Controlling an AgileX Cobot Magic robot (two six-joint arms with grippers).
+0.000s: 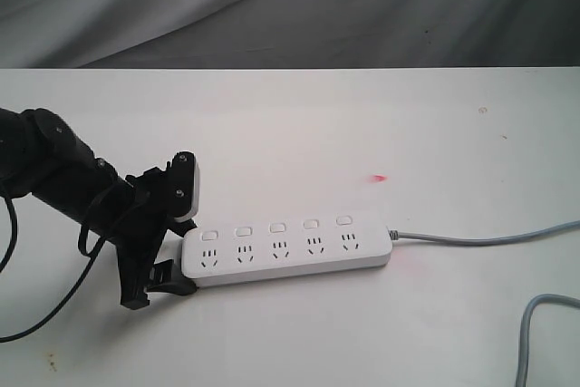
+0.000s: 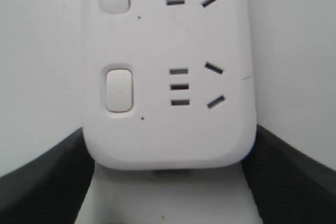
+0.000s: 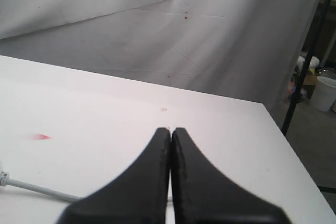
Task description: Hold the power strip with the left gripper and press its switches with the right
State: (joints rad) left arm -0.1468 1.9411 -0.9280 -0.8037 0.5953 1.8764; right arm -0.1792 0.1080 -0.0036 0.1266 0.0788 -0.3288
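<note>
Five switches [image 1: 277, 227] sit in a row, and nothing is touching any of them. The power strip [image 1: 285, 249] lies flat at lower centre of the exterior frame, its grey cord [image 1: 480, 242] running off right.

The left gripper [image 1: 179, 240] is at the strip's left end. Its jaws straddle the rounded end and meet both long sides in the wrist view, so the hold is judged done.

The right gripper [image 3: 170, 131] is absent from the exterior frame. Its own view shows the jaws pressed together, empty, above the table. All five presses are judged over.

The surface is a white table [image 1: 362, 124] with a small red mark [image 1: 379, 178] right of centre. Grey cloth [image 1: 272, 6] hangs behind.
</note>
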